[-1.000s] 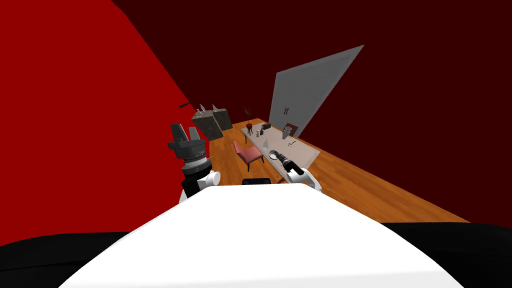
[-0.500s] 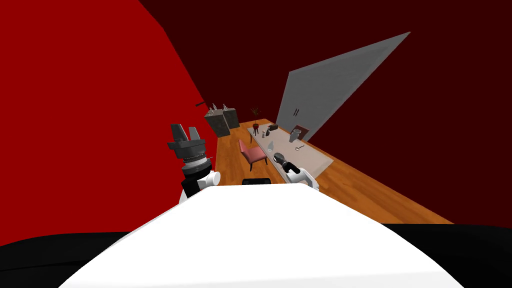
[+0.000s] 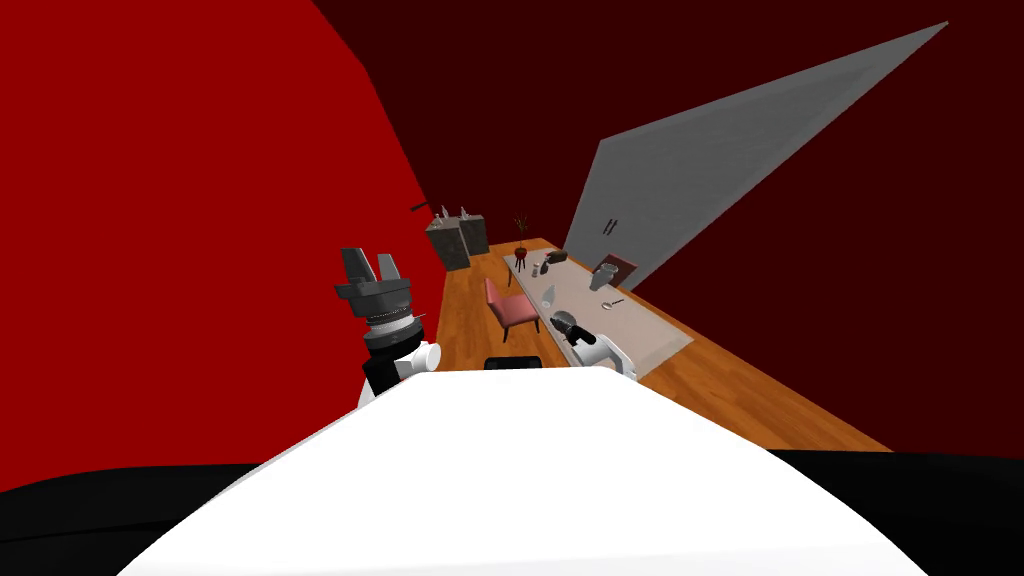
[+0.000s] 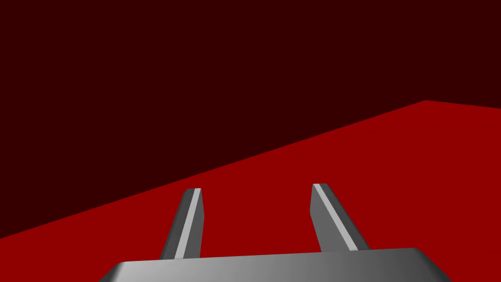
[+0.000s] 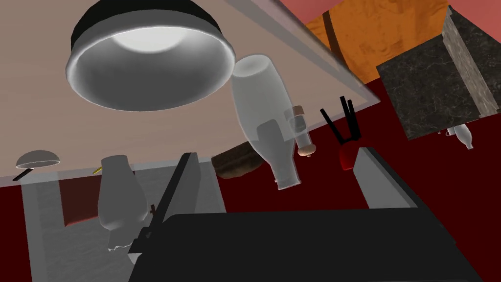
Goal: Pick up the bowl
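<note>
The bowl, grey with a dark outside and a pale hollow, sits on the light table just beyond my right gripper. That gripper is open, with nothing between its fingers and a gap left to the bowl. In the head view the right gripper reaches over the near end of the table and covers the bowl. My left gripper is raised beside the red wall, open and empty, as the left wrist view also shows.
A clear bottle stands right behind the bowl. A grey vase, a ladle and a brown lump lie farther along the table. A pink chair stands at its left side, dark marbled cabinets beyond.
My head view has swung, so the table, chair and grey wall panel slid rightward and grew. The right gripper now overlaps the table's near end. The left arm holds its pose.
</note>
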Tool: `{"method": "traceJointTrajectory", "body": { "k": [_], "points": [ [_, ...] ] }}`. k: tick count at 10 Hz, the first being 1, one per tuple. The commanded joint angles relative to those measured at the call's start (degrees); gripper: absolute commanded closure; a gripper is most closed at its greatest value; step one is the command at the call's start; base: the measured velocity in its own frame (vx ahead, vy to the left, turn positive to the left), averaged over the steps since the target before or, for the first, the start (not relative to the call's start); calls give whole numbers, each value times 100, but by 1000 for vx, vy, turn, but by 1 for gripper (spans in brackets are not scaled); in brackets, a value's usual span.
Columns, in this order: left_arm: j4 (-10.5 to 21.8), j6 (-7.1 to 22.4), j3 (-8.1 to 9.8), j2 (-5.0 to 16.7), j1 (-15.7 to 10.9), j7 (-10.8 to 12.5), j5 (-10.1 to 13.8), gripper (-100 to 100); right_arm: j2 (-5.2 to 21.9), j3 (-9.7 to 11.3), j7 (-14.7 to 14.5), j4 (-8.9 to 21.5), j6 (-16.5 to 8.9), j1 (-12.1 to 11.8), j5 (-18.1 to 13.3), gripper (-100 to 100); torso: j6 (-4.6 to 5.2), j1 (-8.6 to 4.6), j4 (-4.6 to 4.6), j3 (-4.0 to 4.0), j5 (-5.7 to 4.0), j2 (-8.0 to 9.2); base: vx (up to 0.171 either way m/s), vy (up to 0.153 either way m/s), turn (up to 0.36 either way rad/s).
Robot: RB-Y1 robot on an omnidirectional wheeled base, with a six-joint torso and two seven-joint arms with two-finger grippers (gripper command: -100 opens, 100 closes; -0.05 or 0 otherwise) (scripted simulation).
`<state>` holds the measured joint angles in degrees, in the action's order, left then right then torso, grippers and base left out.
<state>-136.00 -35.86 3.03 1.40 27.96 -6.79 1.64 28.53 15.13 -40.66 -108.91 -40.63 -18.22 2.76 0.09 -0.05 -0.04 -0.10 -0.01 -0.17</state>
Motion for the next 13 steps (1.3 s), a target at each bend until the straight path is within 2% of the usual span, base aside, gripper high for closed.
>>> {"method": "traceJointTrajectory", "body": {
  "k": [1,2,3,8,13],
  "points": [
    [0,0,0,0,0,0,0,0,91,111,-116,156,-273,25,-33,-100,0,0,0,0,0,0,37,-24,242],
    [0,0,0,0,0,0,0,0,177,208,-209,322,-433,81,-36,-100,-3,-1,0,-1,0,-2,49,-40,447],
    [0,0,0,0,-1,0,0,0,177,208,-209,322,-481,81,-36,-100,-6,-6,-1,-4,-2,-8,38,-43,147],
    [0,0,0,1,0,0,0,0,521,682,-566,1130,-1308,323,-49,-100,-1,-16,-4,-9,-4,-16,52,-53,333],
    [0,0,1,0,1,0,0,0,693,1055,-746,1742,-1756,480,-54,-100,2,-1,-3,-7,0,-12,46,-49,248]
  ]
}}
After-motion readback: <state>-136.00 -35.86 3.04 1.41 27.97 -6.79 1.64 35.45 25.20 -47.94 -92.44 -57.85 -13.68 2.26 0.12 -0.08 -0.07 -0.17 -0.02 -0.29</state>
